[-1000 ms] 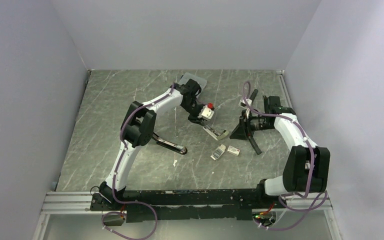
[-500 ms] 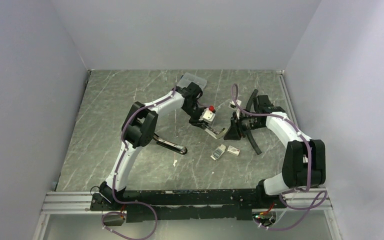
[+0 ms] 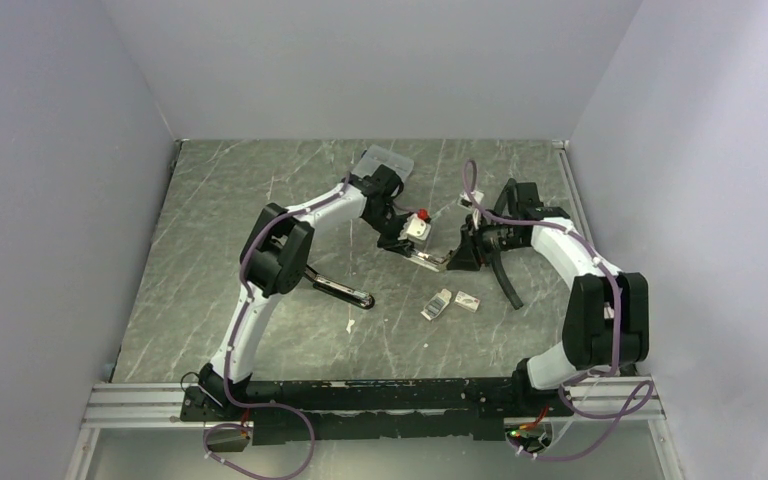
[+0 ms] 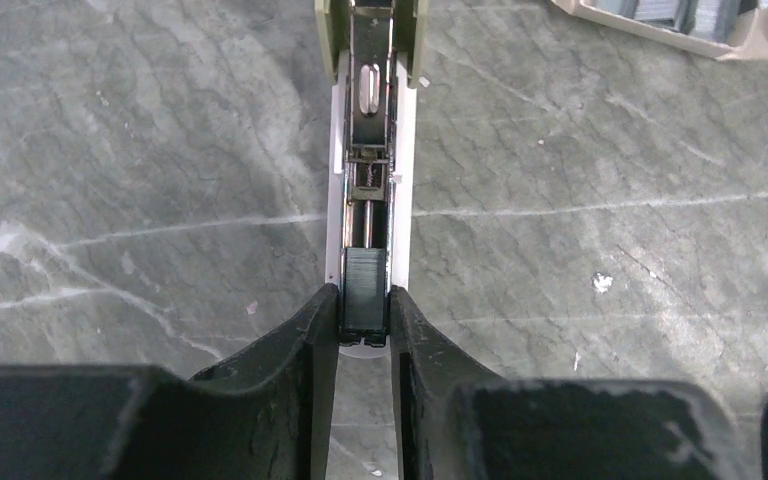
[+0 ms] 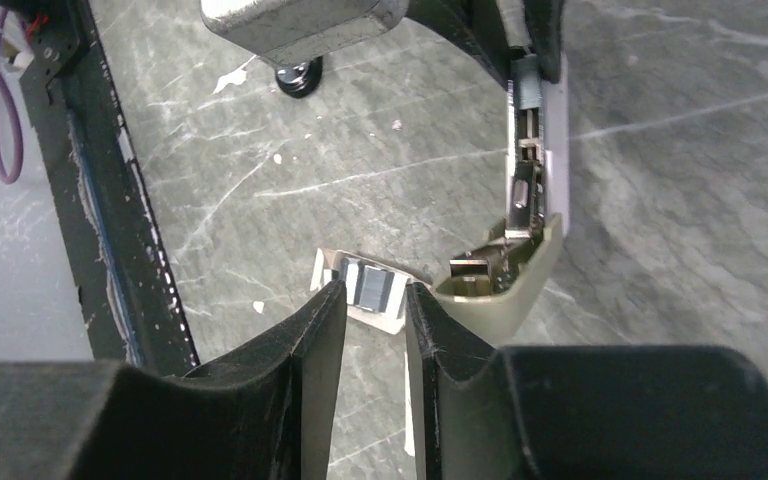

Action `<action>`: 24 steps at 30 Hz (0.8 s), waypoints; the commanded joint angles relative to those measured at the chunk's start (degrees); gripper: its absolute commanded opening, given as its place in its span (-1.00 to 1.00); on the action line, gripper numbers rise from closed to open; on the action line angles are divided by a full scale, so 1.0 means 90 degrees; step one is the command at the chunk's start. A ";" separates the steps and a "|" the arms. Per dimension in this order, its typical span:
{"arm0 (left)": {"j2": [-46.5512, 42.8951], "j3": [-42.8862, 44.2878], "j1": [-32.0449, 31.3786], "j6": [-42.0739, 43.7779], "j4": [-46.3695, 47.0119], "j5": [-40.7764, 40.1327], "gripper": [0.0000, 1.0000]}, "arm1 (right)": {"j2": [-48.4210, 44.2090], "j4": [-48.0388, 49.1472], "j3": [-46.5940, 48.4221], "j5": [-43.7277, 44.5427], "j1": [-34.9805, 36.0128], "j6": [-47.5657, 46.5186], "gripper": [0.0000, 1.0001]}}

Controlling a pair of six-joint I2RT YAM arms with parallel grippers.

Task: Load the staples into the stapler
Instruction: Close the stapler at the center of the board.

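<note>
The stapler (image 3: 432,260) lies opened out on the table, its olive cover folded back and its metal magazine channel (image 4: 370,150) bare. My left gripper (image 4: 365,312) is shut on the channel's near end, on a dark block there. My right gripper (image 5: 374,300) hovers just right of the stapler's olive hinge end (image 5: 505,275), slightly open and empty. The white staple tray (image 5: 370,287) with dark staple strips shows on the table beyond its fingertips. The tray (image 3: 439,303) and its sleeve (image 3: 467,301) lie side by side in front of the stapler. The tray also shows in the left wrist view (image 4: 680,20).
A clear compartment case (image 3: 385,162) lies at the back behind the left arm. A black tool (image 3: 340,290) lies left of centre with a white scrap (image 3: 348,324) near it. A black curved strap (image 3: 505,282) lies by the right arm. The rail (image 5: 110,200) borders the near edge.
My right gripper has edged slightly left, staying close beside the stapler's olive end. The left gripper has just closed on the stapler, barely shifting.
</note>
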 commanded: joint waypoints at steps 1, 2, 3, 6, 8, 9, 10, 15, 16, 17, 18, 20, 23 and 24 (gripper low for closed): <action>-0.0367 -0.0194 -0.0092 -0.0957 0.0410 -0.0352 -0.70 | -0.0562 0.0316 0.0135 0.0159 -0.0365 0.0324 -0.32; -0.0411 -0.0248 -0.0109 -0.1138 0.0487 -0.0426 -0.73 | -0.0682 0.0374 0.0103 0.0229 -0.0429 0.0470 -0.29; -0.0455 -0.0322 -0.0130 -0.1307 0.0576 -0.0490 -0.76 | -0.0812 0.0442 0.0070 0.0342 -0.0439 0.0635 -0.25; -0.0571 -0.0533 -0.0223 -0.1845 0.0867 -0.0715 -0.83 | -0.1186 0.0852 -0.0137 0.0710 -0.0439 0.1164 -0.18; -0.0645 -0.0710 -0.0251 -0.2255 0.1146 -0.0866 -0.88 | -0.1353 0.1227 -0.0285 0.1037 -0.0441 0.1553 -0.14; -0.0660 -0.0789 -0.0254 -0.2454 0.1232 -0.0910 -0.88 | -0.1385 0.1371 -0.0343 0.1187 -0.0441 0.1684 -0.12; -0.0677 -0.0836 -0.0270 -0.2652 0.1312 -0.0962 -0.88 | -0.1378 0.1474 -0.0379 0.1325 -0.0441 0.1772 -0.10; -0.0803 -0.1204 -0.0312 -0.3837 0.1863 -0.1246 -0.90 | -0.1087 0.1948 -0.0509 0.1686 -0.0441 0.2182 -0.06; -0.0849 -0.1328 -0.0345 -0.4026 0.2045 -0.1364 -0.90 | -0.1038 0.2074 -0.0549 0.1742 -0.0441 0.2272 -0.05; -0.0897 -0.1438 -0.0400 -0.4170 0.2156 -0.1494 -0.90 | -0.0994 0.2215 -0.0575 0.1769 -0.0441 0.2367 -0.05; -0.0963 -0.1563 -0.0460 -0.4293 0.2275 -0.1648 -0.90 | -0.0962 0.2346 -0.0593 0.1793 -0.0441 0.2487 -0.04; -0.1069 -0.1766 -0.0579 -0.4535 0.2471 -0.1899 -0.89 | -0.0883 0.2552 -0.0600 0.1880 -0.0441 0.2694 -0.03; -0.1130 -0.1894 -0.0695 -0.4793 0.2576 -0.2169 -0.88 | -0.0744 0.2719 -0.0539 0.1967 -0.0436 0.2884 -0.02; -0.1117 -0.1891 -0.0720 -0.4872 0.2593 -0.2235 -0.88 | -0.0687 0.2762 -0.0512 0.2003 -0.0440 0.2941 -0.02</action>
